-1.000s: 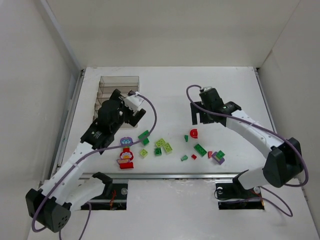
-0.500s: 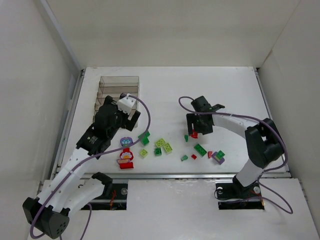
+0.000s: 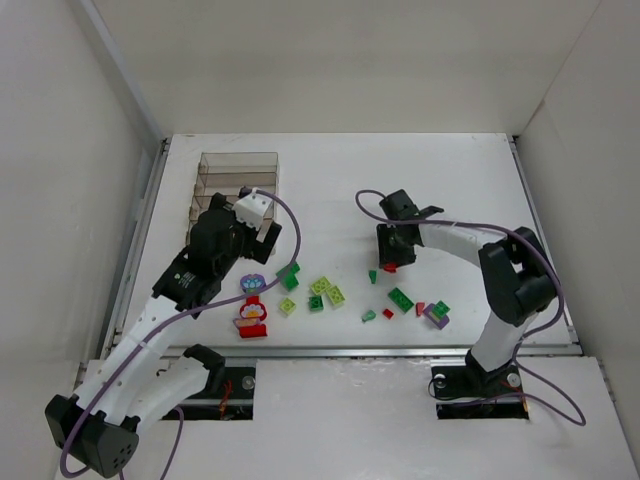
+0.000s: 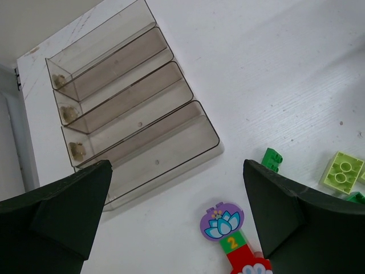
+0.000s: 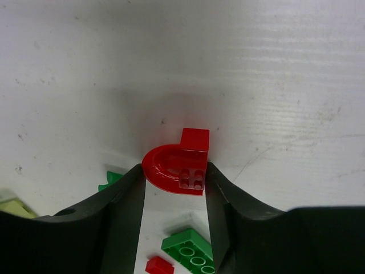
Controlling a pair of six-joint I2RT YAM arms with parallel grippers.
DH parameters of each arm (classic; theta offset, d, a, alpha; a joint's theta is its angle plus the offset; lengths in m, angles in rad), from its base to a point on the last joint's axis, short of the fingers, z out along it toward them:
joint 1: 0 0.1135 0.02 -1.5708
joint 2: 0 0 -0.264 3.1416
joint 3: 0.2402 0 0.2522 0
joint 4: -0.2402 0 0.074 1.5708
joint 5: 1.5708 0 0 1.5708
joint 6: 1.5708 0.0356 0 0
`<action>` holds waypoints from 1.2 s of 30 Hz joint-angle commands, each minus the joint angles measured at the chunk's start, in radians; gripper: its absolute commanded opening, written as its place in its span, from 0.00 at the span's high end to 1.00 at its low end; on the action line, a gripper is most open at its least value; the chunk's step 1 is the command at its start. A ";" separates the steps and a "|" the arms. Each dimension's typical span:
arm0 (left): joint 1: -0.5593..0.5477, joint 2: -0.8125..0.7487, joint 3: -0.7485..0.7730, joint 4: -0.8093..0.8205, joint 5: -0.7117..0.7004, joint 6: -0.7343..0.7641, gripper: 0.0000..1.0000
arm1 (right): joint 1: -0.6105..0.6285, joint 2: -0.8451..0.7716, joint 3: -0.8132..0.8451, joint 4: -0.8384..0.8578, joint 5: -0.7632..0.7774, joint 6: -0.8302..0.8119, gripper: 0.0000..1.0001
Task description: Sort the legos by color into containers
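Right gripper (image 5: 174, 177): clasped red brick (image 5: 178, 164), frame centre.
Left gripper (image 4: 175, 171): was released; tray (image 4: 131, 85) upper left.
Technique: straight lift, grip centred.

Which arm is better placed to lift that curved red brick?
Right. The right pincer has a finger against each side of the curved red brick. The left pincer hangs open over by the tray, well away from it.

The left arm (image 3: 135, 345) and right arm (image 3: 455, 237) share white link shells, black joints and black bases. A purple cable (image 3: 296, 225) loops along each. The jaws are matte black wedges; behind the left pair sits a white block (image 3: 255, 207).
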 commanded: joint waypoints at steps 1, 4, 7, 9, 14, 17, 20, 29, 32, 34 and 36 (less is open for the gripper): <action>0.002 -0.005 0.007 0.009 0.034 0.009 0.01 | -0.010 0.029 0.038 0.036 -0.012 -0.003 0.63; 0.002 -0.005 0.016 0.009 0.106 0.078 0.01 | -0.019 0.011 0.085 0.021 -0.021 -0.024 0.79; 0.002 -0.015 0.016 0.026 0.241 0.204 0.01 | -0.019 -0.023 0.189 -0.024 -0.057 -0.048 0.94; 0.002 -0.028 -0.010 0.121 0.312 0.265 0.01 | -0.019 -0.055 0.246 -0.024 -0.145 -0.067 0.96; 0.002 -0.041 -0.084 0.409 0.468 0.374 0.01 | 0.014 -0.178 0.390 0.124 -0.441 -0.081 0.96; 0.002 0.020 -0.084 0.563 0.577 0.361 0.01 | 0.060 -0.189 0.432 0.204 -0.609 -0.044 0.96; 0.002 0.084 -0.018 0.592 0.685 0.341 0.01 | 0.112 -0.189 0.453 0.272 -0.691 -0.024 0.97; -0.010 0.203 0.062 0.620 0.798 0.321 0.01 | 0.163 -0.160 0.453 0.324 -0.755 -0.001 0.97; -0.020 0.193 0.062 0.603 0.821 0.342 0.08 | 0.172 -0.160 0.463 0.324 -0.755 -0.001 0.97; -0.020 0.184 0.062 0.566 0.832 0.353 0.21 | 0.172 -0.151 0.463 0.324 -0.755 -0.001 0.97; -0.029 0.184 0.062 0.546 0.844 0.362 0.30 | 0.172 -0.150 0.463 0.324 -0.755 -0.001 0.97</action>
